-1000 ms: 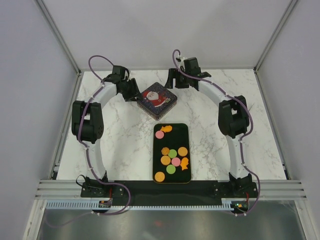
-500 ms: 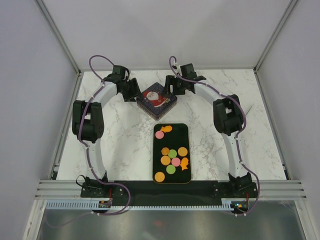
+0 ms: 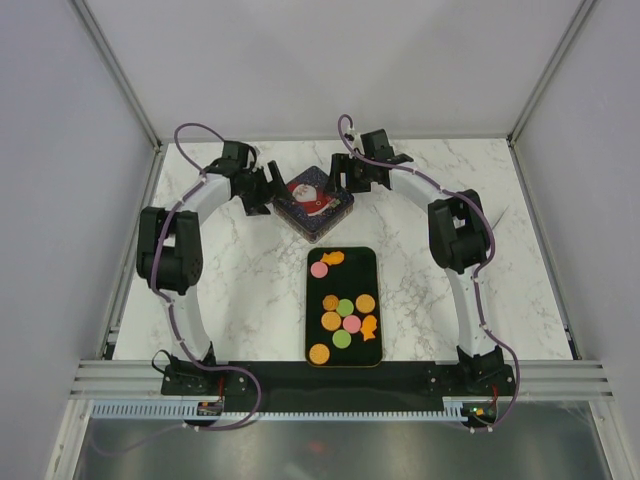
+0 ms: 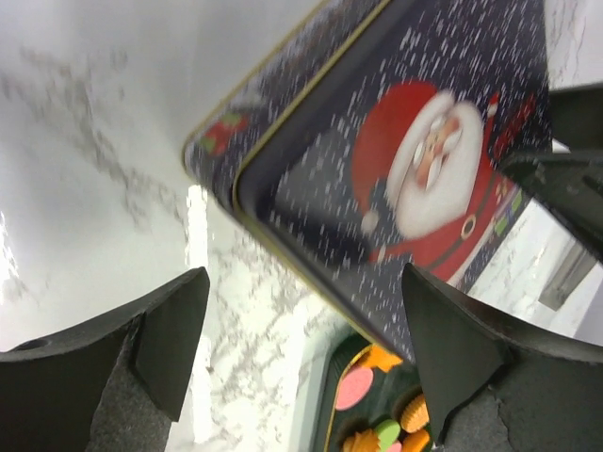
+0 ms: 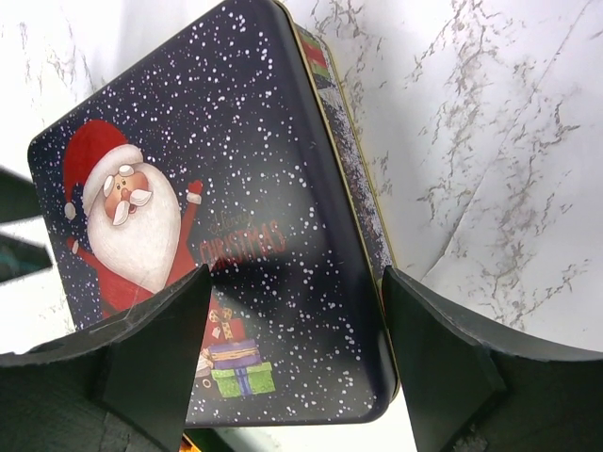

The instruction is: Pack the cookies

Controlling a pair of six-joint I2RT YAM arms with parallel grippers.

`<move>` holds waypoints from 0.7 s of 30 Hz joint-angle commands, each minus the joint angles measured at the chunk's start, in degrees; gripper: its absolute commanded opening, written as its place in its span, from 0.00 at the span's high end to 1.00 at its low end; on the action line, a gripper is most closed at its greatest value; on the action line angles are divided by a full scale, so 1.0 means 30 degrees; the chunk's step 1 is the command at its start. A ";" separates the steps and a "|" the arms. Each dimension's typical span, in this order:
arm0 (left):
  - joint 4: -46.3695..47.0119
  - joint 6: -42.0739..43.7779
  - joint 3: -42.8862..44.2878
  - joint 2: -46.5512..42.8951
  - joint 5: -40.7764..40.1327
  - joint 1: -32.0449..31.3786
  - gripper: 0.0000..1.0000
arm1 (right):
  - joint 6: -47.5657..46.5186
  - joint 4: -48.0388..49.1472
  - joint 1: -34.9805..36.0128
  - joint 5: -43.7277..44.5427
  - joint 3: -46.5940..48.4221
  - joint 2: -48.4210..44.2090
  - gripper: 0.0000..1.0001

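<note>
The cookies [image 3: 345,306] lie loose on a black tray [image 3: 365,262] in the near middle of the marbled desk [image 3: 250,270], between the two arm bases. Ten can be counted. A pink round one and an orange fish sit together at the tray's far end. Further toward the near edge is a cluster of orange, green and pink rounds with a second orange fish on its right. A single orange round lies alone at the near left corner.

Beyond the tray, and apart from it, stands a square Christmas tin [image 3: 316,198]. Its dark, snow-flecked lid shows a Santa and is on. The tin is turned so that one corner faces the tray.

The left arm [image 3: 175,250] curves round to the tin's left corner. Its jaws are released, the fingers [image 4: 170,330] spread wide with that corner of the tin ahead of the gap between them. The tray and a few cookies show past the tin's edge in the left wrist view.

The right arm [image 3: 455,235] reaches to the tin's far right side. Its jaws are also released and hang over the lid. One finger [image 5: 151,358] overlaps the Santa picture and the other sits just outside the tin's rim. Whether either pair of jaws touches the tin cannot be told.
</note>
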 commanded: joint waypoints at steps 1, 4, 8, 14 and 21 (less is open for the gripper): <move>0.1964 -0.2152 -0.2582 -0.2617 0.0860 -0.0196 0.09 | -0.0551 0.0063 0.0145 -0.0017 -0.0258 -0.1196 0.19; 0.2995 -0.2946 -0.4402 -0.3495 0.0919 -0.0225 0.09 | -0.0668 0.0063 0.0145 0.0012 -0.0374 -0.1371 0.19; 0.2995 -0.2946 -0.5576 -0.3880 0.0919 -0.0576 0.09 | -0.0581 0.0063 0.0145 -0.0192 -0.0550 -0.1635 0.19; 0.5924 -0.5259 -0.5724 -0.3472 0.2003 -0.0841 0.14 | -0.0288 0.0531 0.0145 -0.0720 -0.1252 -0.2133 0.20; 0.6423 -0.5437 -0.5460 -0.2856 0.2091 -0.0812 0.16 | 0.0239 0.1088 0.0145 -0.1775 -0.1985 -0.2689 0.22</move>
